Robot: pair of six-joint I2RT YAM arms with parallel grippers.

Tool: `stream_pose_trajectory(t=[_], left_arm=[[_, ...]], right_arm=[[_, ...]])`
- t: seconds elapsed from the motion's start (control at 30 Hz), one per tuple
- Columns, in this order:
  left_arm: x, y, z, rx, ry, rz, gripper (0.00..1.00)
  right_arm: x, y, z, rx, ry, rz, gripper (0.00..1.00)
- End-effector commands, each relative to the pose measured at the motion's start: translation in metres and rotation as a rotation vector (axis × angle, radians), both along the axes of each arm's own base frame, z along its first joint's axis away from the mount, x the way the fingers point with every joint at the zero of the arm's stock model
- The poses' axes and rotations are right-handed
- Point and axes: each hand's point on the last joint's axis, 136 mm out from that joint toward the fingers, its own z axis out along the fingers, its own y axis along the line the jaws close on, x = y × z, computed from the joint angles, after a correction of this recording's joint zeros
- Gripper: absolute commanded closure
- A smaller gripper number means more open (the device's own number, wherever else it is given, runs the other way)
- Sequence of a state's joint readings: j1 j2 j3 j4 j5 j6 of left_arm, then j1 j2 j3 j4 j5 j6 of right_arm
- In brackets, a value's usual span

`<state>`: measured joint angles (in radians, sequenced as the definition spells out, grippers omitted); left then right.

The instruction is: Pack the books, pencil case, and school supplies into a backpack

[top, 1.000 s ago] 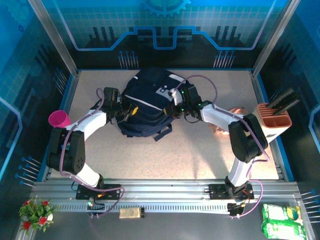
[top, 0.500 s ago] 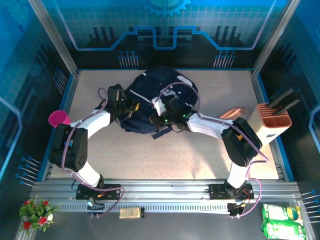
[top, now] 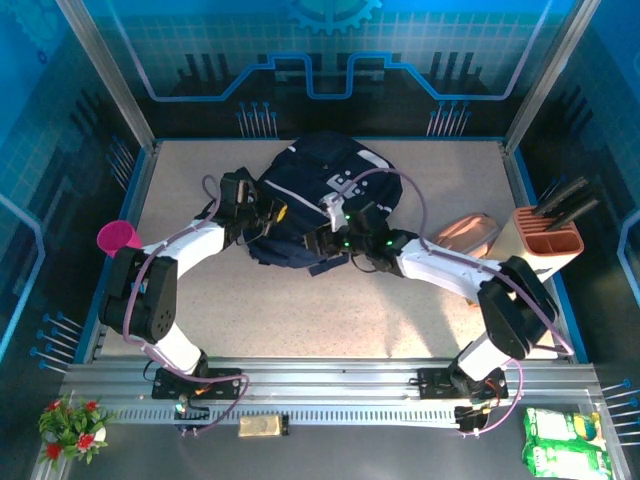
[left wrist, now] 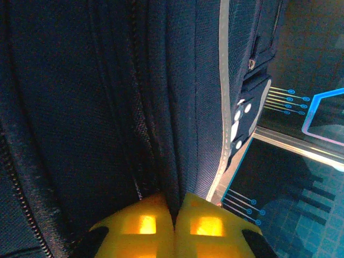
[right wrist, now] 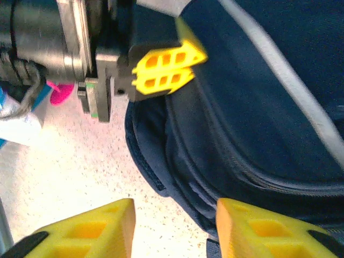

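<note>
The dark navy backpack (top: 315,195) lies at the table's back middle. My left gripper (top: 268,215) is at its left side, shut on a fold of its fabric (left wrist: 177,183); its yellow fingers (left wrist: 145,223) press together on that fold. The right wrist view shows the same left gripper (right wrist: 169,67) pinching the backpack (right wrist: 258,107). My right gripper (top: 318,245) is at the bag's near edge, open, its yellow fingertips (right wrist: 105,226) apart with nothing between them. The pinkish pencil case (top: 468,235) lies on the table right of the bag. The books and school supplies are out of view.
A magenta cup (top: 118,237) stands at the left edge. A beige holder with black handles (top: 548,240) stands at the right edge. Speckled tabletop (top: 330,310) stretches between the bag and the arm bases.
The right gripper has opened and let go of the backpack, drawing back a little toward the near edge. The left gripper keeps its hold; the bag shifted slightly right earlier.
</note>
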<state>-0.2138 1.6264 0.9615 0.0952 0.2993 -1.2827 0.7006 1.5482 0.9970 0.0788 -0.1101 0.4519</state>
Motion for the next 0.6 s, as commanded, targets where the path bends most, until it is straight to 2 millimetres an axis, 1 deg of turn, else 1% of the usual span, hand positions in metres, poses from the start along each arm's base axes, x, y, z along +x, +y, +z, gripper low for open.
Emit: stream_pose_trajectory(t=[0.0,0.17,0.23,0.3,0.4,0.5,0.57], left_arm=[[0.005,-0.017,0.023,-0.012,-0.091,-0.093,1.0],[0.0,-0.029,0.026,-0.008,-0.111,-0.15,1.0],[-0.003,-0.033,0.026,-0.008,-0.115,-0.166,1.0],[-0.005,-0.037,0.027,-0.008,-0.12,-0.183,1.0],[-0.009,-0.042,0.026,-0.011,-0.118,-0.202,1.0],[-0.013,-0.047,0.024,-0.012,-0.117,-0.22,1.0],[-0.015,-0.05,0.024,-0.014,-0.117,-0.232,1.0]], right_arm=[[0.006,-0.027,-0.013,0.067,0.177,-0.173,0.53],[0.016,-0.05,-0.027,0.193,0.394,-0.354,0.53],[0.022,-0.056,-0.032,0.244,0.472,-0.412,0.53],[0.03,-0.057,-0.032,0.296,0.528,-0.449,0.55],[0.038,-0.054,-0.029,0.343,0.561,-0.477,0.57],[0.043,-0.052,-0.025,0.383,0.576,-0.496,0.58],[0.044,-0.052,-0.029,0.394,0.6,-0.517,0.59]])
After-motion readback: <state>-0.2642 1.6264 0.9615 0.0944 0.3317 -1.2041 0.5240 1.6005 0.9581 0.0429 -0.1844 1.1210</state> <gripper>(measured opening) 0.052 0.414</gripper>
